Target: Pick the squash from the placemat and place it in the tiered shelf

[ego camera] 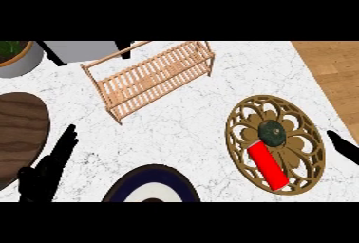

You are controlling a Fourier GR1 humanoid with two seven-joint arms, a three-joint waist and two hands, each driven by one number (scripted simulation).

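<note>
- The counter (pixel 196 118) is white marble with thin grey veins; past its right edge runs a strip of warm wooden floor (pixel 329 61).
- At the top left stands a pale round pot (pixel 24 61) with green leaves in it, and beside it a grey box-like object (pixel 84 50), partly cut off.
- The tiered shelf (pixel 151 76) is light wood, built of thin parallel slats, and lies slantwise across the upper middle of the counter.
- A dark, grained wooden round board (pixel 21 128) sits at the left edge; a plate (pixel 151 187) with a dark blue rim and white centre shows at the bottom.
- The placemat (pixel 242 137) is a golden-brown oval with openwork flower-like cutouts, at the right.
- The squash (pixel 272 132) is small, round, dark green, with a pale stem spot; it rests on the placemat's middle, touching a bright red cylinder (pixel 268 164).
- The left hand (pixel 45 173), black, lies at the lower left with straight, released fingers, holding nothing.
- The right hand (pixel 345 146) shows only straight fingertips at the right edge, apart from the placemat.
</note>
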